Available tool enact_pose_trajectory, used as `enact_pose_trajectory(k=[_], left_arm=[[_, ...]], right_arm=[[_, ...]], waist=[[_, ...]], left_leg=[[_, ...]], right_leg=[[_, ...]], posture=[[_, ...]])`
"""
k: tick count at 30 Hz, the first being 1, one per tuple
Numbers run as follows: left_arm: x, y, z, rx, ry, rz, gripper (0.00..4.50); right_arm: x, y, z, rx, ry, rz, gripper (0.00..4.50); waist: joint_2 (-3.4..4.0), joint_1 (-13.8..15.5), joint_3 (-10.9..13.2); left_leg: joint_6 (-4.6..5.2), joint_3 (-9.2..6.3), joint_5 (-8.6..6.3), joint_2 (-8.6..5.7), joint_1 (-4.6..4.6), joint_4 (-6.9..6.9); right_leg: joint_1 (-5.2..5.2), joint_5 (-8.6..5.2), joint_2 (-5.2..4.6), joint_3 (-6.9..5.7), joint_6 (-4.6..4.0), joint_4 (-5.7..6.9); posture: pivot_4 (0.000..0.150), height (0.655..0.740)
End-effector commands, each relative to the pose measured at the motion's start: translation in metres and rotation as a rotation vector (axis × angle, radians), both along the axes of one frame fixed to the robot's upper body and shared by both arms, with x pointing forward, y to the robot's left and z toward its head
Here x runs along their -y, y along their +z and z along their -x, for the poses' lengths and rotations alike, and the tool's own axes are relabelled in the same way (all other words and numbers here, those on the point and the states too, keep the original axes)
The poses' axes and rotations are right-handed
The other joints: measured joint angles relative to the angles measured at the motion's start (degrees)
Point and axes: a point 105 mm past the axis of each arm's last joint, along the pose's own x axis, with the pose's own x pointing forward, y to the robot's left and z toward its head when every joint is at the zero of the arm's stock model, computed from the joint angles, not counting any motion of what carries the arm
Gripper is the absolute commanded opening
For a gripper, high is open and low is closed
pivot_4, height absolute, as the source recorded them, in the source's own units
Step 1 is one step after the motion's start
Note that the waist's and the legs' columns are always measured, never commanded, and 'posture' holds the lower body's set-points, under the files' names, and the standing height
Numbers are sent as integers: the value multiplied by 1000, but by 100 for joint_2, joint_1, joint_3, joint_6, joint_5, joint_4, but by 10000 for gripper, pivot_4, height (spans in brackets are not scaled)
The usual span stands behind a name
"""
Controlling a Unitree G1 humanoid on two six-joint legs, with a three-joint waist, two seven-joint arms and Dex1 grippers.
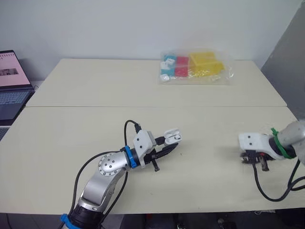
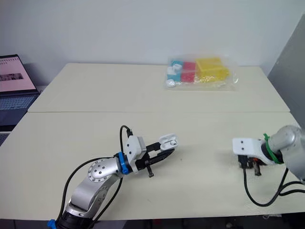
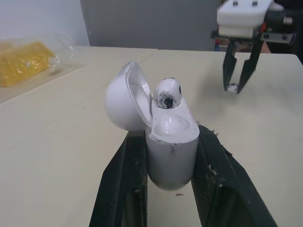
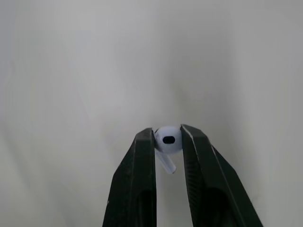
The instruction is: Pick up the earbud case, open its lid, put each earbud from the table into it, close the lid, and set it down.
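Note:
My left gripper point(image 1: 169, 143) is shut on the white earbud case point(image 3: 171, 142) and holds it just above the middle of the table. The case's lid point(image 3: 124, 101) stands open. One white earbud point(image 3: 168, 92) sits in the case, its head sticking out. At the right of the table my right gripper point(image 1: 258, 162) points down at the tabletop. Its two fingers press on either side of the second white earbud point(image 4: 168, 139), whose stem hangs between them. In the left wrist view the right gripper point(image 3: 236, 84) stands beyond the case, well apart from it.
A clear plastic bag point(image 1: 196, 67) of yellow, red and blue blocks lies at the far side of the table point(image 1: 95, 86). An open laptop point(image 1: 12, 86) stands off the table's left edge. A grey panel point(image 1: 286, 57) rises at the far right.

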Motion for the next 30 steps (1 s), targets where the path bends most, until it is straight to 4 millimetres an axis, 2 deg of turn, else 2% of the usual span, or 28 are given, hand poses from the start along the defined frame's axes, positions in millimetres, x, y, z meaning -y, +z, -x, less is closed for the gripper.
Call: enact_pose_trajectory(k=[1, 4, 8, 10, 12, 16, 19, 23, 26, 30], left_arm=[[-3, 20, -5, 54, 14, 47, 8262], [-5, 24, -11, 53, 25, 54, 8262], [-6, 26, -15, 51, 24, 53, 8262], [-5, 28, -17, 54, 16, 50, 8262], [-4, 31, -22, 53, 15, 55, 8262], [-4, 35, -28, 50, 11, 58, 8262], [-4, 36, -27, 58, -2, 52, 8262], [-7, 38, -36, 40, 17, 69, 8262], [-8, 42, -37, 55, 4, 60, 8262], [-7, 44, -39, 59, -2, 61, 8262]], right_arm=[[-29, 29, 8, 26, -29, -251, 3964], [-61, 51, 10, 81, -66, -510, 3964], [-81, 64, 10, 118, -95, -661, 3964], [-107, 75, 14, 181, -53, -868, 3964], [-126, 80, 13, 237, -85, -1029, 3964], [-148, 88, 14, 296, -122, -1226, 3964], [-155, 91, 15, 326, -114, -1257, 3964], [-162, 85, 5, 332, -141, -1263, 3964], [-174, 74, 3, 357, -102, -1226, 3964], [-177, 65, -1, 366, -107, -1217, 3964]], waist=[[-3, 15, 0], [-3, 14, 0], [-3, 14, -1], [-16, 12, -8], [-15, 11, -8], [-8, 8, -7], [-8, -1, -7], [-9, 4, -7], [-8, -8, -7], [-8, -11, -7]], left_leg=[[0, -3, 0, 1, -1, 1], [0, -2, 0, 0, -5, 2], [0, 0, 0, -3, -10, 4], [0, 3, 0, -2, -10, 2], [0, -3, 0, 1, -11, 0], [0, -8, 0, 4, -19, 0], [0, -2, 0, 0, -19, 3], [0, 0, 0, -1, -20, 3], [1, -5, 0, 1, -17, 1], [1, -5, 0, 2, -18, -2]], right_leg=[[2, 0, 1, -3, -1, -1], [2, 0, 0, -1, 0, -3], [0, 4, -3, 3, 5, -3], [0, 4, -5, 1, 5, -6], [-2, 3, 2, 2, 5, -2], [-8, 3, 6, -2, 4, 1], [-8, 5, -1, 9, 8, -3], [-6, 6, -2, 1, 9, -4], [-6, 5, 3, -1, 7, -2], [-8, 4, 6, 1, 5, -3]], posture=[[1500, 7354], [1500, 7354], [1500, 7354], [1500, 7354], [1500, 7354], [1500, 7354], [1500, 7354], [1500, 7354], [1500, 7354], [1500, 7354]])
